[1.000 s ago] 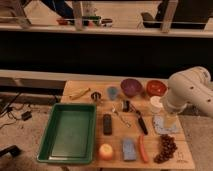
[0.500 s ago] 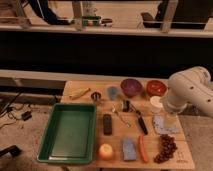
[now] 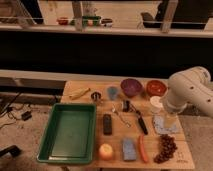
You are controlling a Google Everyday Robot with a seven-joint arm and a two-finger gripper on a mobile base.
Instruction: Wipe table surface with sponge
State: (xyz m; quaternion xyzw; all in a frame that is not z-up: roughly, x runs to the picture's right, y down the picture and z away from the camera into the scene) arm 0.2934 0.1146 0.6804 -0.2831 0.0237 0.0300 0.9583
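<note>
the sponge (image 3: 129,148) lies flat near the front edge of the table surface (image 3: 119,136), beside a round yellow item (image 3: 105,150). likely light and squashy; best pinched across its narrow sides. the gripper (image 3: 170,119) hangs well apart over the pale blue cloth (image 3: 161,126); its state i cannot tell.

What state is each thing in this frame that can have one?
Blue-grey rectangular sponge: flat on the tan wooden table surface, untouched.
Green plastic tray: upright, empty.
Purple round bowl: upright.
End effector: above pale blue flat cloth, right side, away from the sponge.
</note>
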